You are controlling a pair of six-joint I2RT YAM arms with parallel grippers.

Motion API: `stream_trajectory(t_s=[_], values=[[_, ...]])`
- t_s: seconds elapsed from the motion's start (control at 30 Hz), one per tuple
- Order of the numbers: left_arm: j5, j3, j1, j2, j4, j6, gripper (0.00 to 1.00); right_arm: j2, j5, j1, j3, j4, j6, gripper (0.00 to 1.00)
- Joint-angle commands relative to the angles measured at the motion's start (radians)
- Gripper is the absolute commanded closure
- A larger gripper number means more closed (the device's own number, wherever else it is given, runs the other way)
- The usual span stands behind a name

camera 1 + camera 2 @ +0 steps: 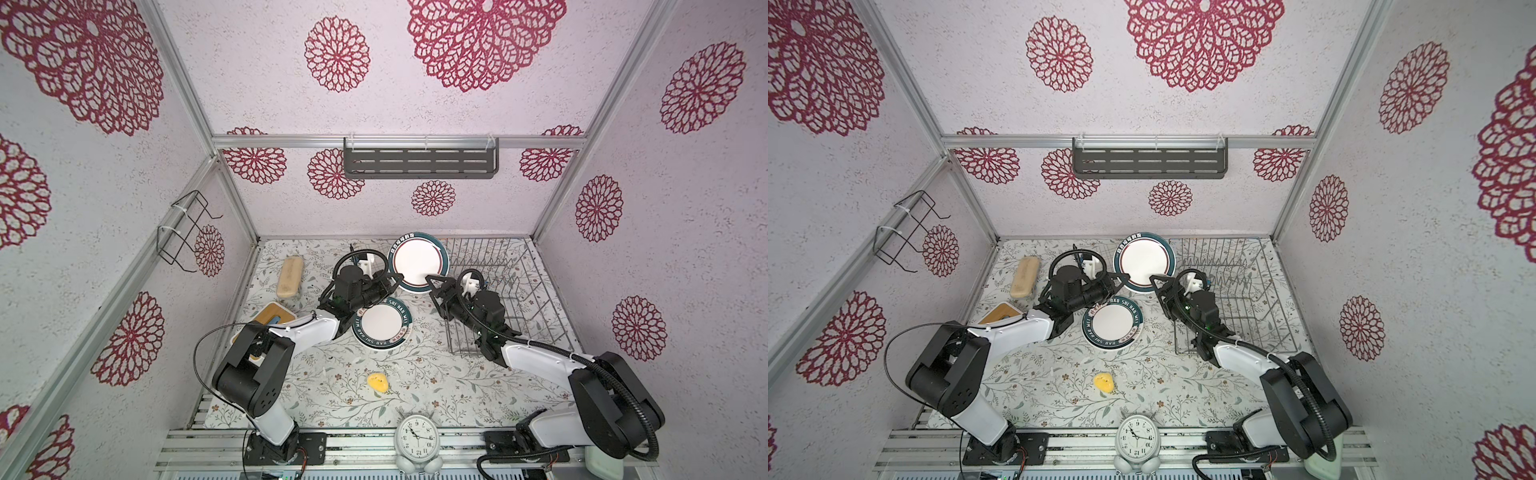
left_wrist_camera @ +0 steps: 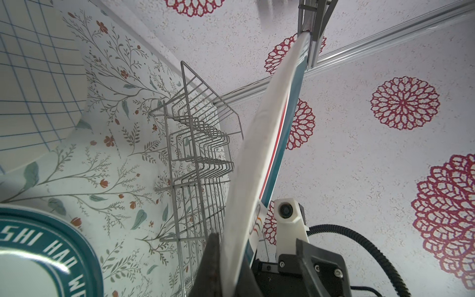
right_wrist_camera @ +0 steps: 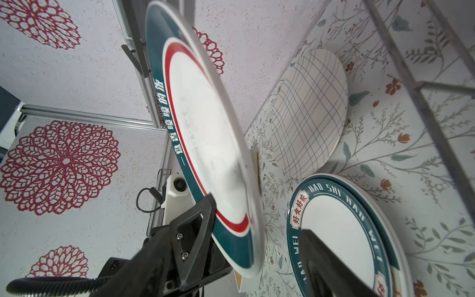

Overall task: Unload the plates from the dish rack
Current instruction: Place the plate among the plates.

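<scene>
Currently: table has the dish rack at its 3 o'clock, and no plate shows in the rack in both top views. The grid plate lies flat on the table; only the wrist views show it. The raised plate, teal rim, hangs tilted at 12 o'clock, just beside the rack. The flat plate, same teal rim, lies mid-table at 7 o'clock from the raised one.

The left gripper is pinched on the raised plate's rim at its 7 o'clock. The right gripper has its jaws spread around the rim at 5 o'clock, not clamping as far as the right wrist view shows.

Reads as a handover to me. To do it well, right should back straight out toward 4 o'clock, in the plate's plane, before left moves. Left has a rim-only pinch on a likely heavy disc. Go slow, level it, and set it down clear of the rack wires.
</scene>
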Motion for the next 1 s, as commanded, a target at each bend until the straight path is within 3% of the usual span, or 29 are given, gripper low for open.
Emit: stream_trajectory(t_s=[0.0, 0.47, 0.97], values=[[0.011, -0.015, 0.017, -0.052, 0.053, 0.004, 1.00, 0.000, -0.018, 0.000, 0.024, 0.040, -0.007, 0.14], [0.001, -0.146, 0.098, -0.179, -0.054, 0.048, 1.00, -0.045, 0.004, -0.005, 0.053, -0.137, -0.090, 0.08], [-0.064, -0.253, 0.108, -0.265, -0.324, 0.158, 1.00, 0.009, -0.017, -0.009, 0.044, -0.084, -0.079, 0.09]])
